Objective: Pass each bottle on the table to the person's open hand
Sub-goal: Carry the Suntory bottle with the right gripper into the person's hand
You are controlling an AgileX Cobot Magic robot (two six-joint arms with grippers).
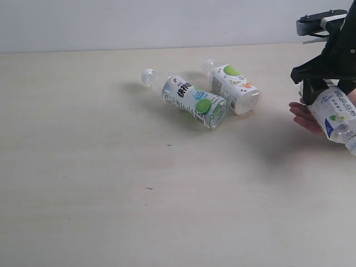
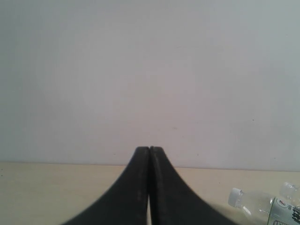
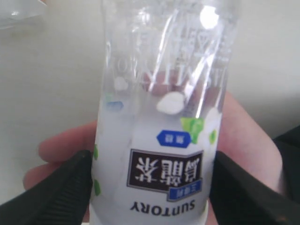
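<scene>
My right gripper (image 1: 315,89) is shut on the blue-labelled bottle (image 1: 335,114), holding it tilted at the far right, just over the person's open hand (image 1: 303,117). In the right wrist view the black fingers (image 3: 56,187) press both sides of this bottle (image 3: 159,140), and the hand (image 3: 246,140) lies right behind it. Two white-capped bottles lie on the table (image 1: 111,183): a green-labelled one (image 1: 192,99) and a white-labelled one (image 1: 233,85) beside it. My left gripper (image 2: 149,150) is shut on nothing and does not show in the exterior view. The pink-red bottle is out of view.
The left wrist view faces a pale wall above the table's far edge, with two lying bottles partly in view at its corner. A dark sleeve (image 3: 288,154) shows at the person's wrist. A few tiny dark specks (image 1: 169,145) mark the tabletop.
</scene>
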